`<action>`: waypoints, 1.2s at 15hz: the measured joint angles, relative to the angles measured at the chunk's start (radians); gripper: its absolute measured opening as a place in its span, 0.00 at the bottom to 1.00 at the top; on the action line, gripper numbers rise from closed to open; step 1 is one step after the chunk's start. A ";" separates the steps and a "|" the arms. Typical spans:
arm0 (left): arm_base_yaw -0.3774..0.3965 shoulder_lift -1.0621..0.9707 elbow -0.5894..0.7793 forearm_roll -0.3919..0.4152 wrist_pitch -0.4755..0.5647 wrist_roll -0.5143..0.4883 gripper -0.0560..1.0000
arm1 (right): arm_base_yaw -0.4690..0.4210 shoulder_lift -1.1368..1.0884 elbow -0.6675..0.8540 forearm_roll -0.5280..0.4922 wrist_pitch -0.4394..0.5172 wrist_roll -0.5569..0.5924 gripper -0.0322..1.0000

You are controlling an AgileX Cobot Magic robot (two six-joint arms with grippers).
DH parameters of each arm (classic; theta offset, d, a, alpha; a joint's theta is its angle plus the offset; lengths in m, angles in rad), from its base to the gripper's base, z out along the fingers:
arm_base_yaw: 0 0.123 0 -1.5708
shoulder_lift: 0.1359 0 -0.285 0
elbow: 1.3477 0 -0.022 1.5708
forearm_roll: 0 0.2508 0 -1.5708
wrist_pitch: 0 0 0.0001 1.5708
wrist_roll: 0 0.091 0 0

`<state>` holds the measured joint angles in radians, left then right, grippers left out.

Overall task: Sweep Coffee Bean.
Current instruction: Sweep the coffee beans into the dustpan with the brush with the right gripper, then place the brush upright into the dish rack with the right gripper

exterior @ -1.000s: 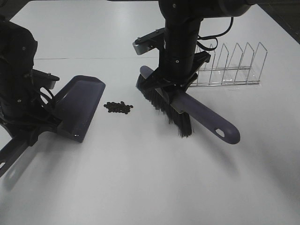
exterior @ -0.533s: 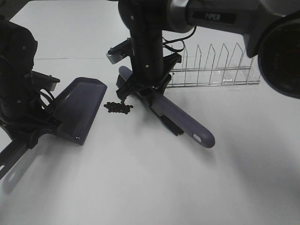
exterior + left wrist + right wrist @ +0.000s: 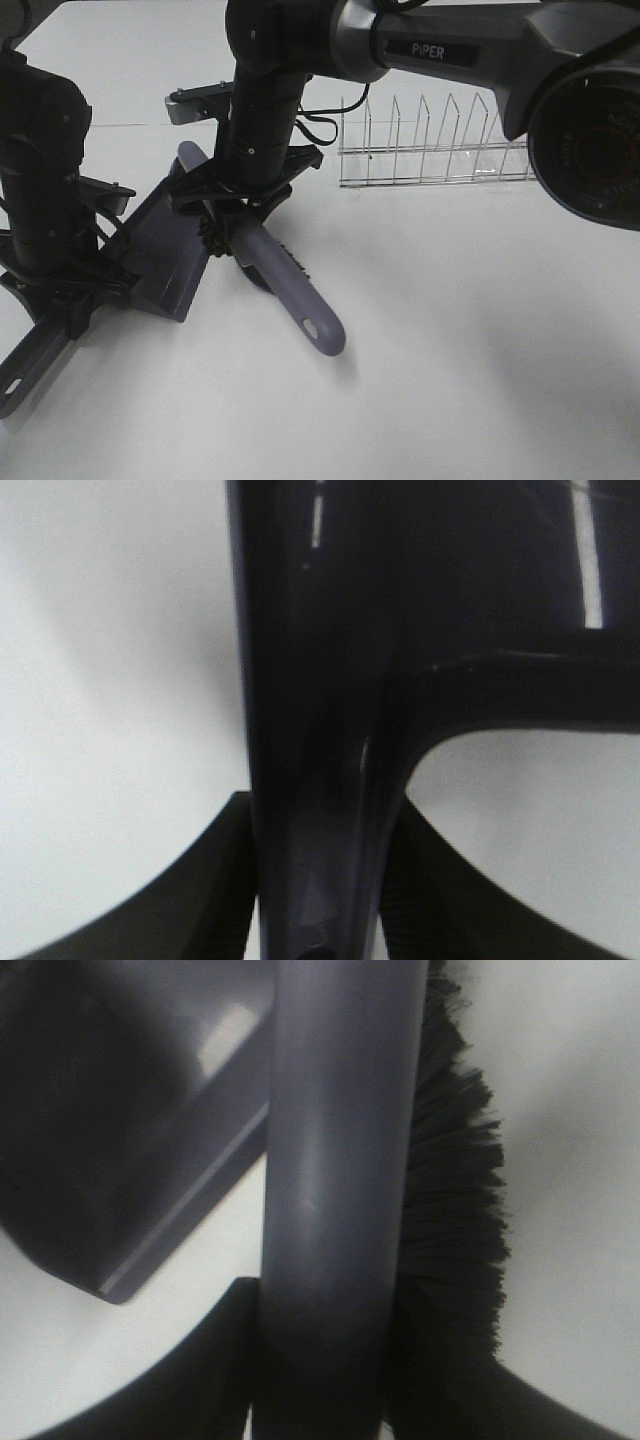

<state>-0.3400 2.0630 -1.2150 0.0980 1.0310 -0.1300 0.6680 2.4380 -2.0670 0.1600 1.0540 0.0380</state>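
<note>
**Brush held down at the lip of the dustpan**

The right gripper (image 3: 240,205) is shut tight on the long purple plastic brush (image 3: 285,290). In the right wrist view, the round handle of the brush is seen pinched between the two black fingers (image 3: 215,1370). The stiff black bristles (image 3: 450,1210) are seen sticking out along one side of the handle. The brush is held low over the flat white table (image 3: 450,350), and its free end with the hanging hole is pointed toward the front of the table. Its bristle side is turned away from the flat purple plastic dustpan (image 3: 160,250), and the two are seen very close together.

The left gripper (image 3: 75,292) is closed on the handle of the dustpan. In the left wrist view, that dark handle is seen squeezed between the fingers (image 3: 205,900). The front lip of the dustpan is laid on the table.

The tiny dark brown coffee beans cannot be seen clearly. The spot between the lip of the dustpan and the brush is mostly hidden by the right gripper. Some dark bits are seen there, but they cannot be told apart from the bristles.

A thin silver wire rack (image 3: 430,150) is stood well apart, farther back on the table.
</note>
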 joint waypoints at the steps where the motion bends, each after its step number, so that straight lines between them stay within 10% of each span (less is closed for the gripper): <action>1: 0.000 0.000 0.000 -0.011 0.000 0.006 0.36 | 0.000 0.000 0.000 0.065 -0.027 -0.017 0.33; 9: 0.001 0.001 0.000 -0.073 -0.020 0.015 0.36 | -0.058 0.009 -0.096 0.334 -0.031 -0.109 0.33; 18: 0.058 -0.070 0.000 -0.128 -0.022 0.024 0.36 | -0.182 -0.134 -0.190 0.078 0.170 -0.100 0.33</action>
<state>-0.2820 1.9930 -1.2150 -0.0300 1.0090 -0.1060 0.4860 2.3040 -2.2570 0.2380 1.2240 -0.0620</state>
